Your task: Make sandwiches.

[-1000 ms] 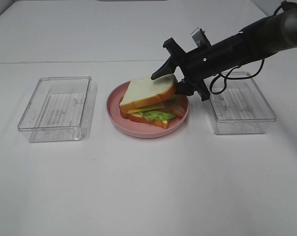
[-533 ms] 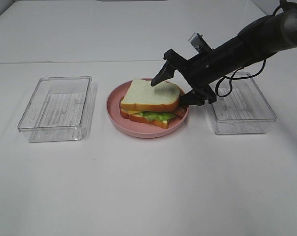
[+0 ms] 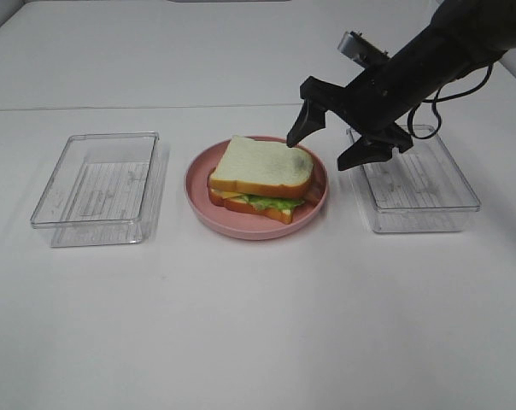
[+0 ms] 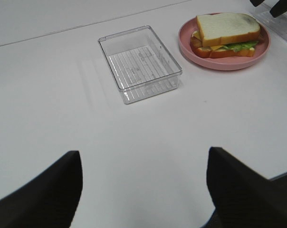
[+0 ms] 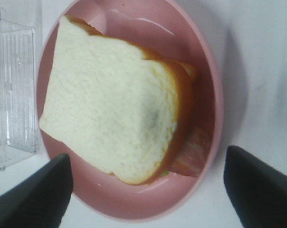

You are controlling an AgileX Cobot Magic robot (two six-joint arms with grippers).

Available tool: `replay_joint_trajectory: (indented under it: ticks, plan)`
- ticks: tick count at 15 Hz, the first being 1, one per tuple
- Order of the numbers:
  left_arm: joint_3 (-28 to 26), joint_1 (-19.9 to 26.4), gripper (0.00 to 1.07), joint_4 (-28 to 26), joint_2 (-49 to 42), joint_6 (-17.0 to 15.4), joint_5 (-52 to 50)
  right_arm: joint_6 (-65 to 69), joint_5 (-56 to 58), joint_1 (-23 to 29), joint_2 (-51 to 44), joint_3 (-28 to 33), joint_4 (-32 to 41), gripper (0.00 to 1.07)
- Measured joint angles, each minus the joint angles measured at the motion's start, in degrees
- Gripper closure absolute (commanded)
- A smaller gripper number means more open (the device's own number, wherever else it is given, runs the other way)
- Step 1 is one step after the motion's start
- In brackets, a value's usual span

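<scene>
So the sandwich (image 3: 260, 181) is sitting fully stacked on the pink plate (image 3: 202, 205), pretty much in the middle of the white table (image 3: 258, 325). Top bread slice (image 3: 262, 164) is lying flat, green lettuce (image 3: 271, 202) and a bit of yellow cheese (image 3: 232, 196) poke out along the front edge, and there's another bread slice (image 3: 258, 210) underneath. From the right wrist camera you can see a reddish bacon strip (image 5: 193, 152) sticking out from under the top slice.

The right gripper (image 3: 326, 147) is hanging just above the plate's right edge with its jaws spread wide. Nothing is in it and it's not touching the bread. One finger is over the corner of the top slice, the other over the near end of the right clear tray (image 3: 420, 192).

The left gripper (image 4: 143, 183) is well back from everything, jaws wide too, holding nothing. The left clear tray (image 3: 96, 188) sits just beside the plate.
</scene>
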Motion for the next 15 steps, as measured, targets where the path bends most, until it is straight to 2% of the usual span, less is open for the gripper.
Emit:
replay_joint_trajectory:
  ticks: [3,5,6,8,10,14,15]
  plan:
    - [0.0,0.0,0.36,-0.5,0.0,0.0,0.0,1.5,3.8,0.0,-5.3,0.0,-7.6,0.26]
    - [0.0,0.0,0.36,-0.5,0.0,0.0,0.0,1.6,8.4,0.0,-10.8,0.0,-12.2,0.26]
    - [0.0,0.0,0.36,-0.5,0.0,0.0,0.0,2.3,14.7,0.0,-16.5,0.0,-15.7,0.26]
    - [0.0,0.0,0.36,-0.6,0.0,0.0,0.0,3.2,17.7,0.0,-21.7,0.4,-18.5,0.26]
    - [0.0,0.0,0.36,-0.6,0.0,0.1,0.0,4.6,18.4,0.0,-29.3,4.4,-21.8,0.26]
    - [0.0,0.0,0.36,-0.7,0.0,0.1,0.0,5.6,18.9,0.0,-48.1,21.0,-24.5,0.26]
    - [0.0,0.0,0.36,-0.7,0.0,0.1,0.0,5.6,18.9,0.0,-50.8,23.5,-24.5,0.26]
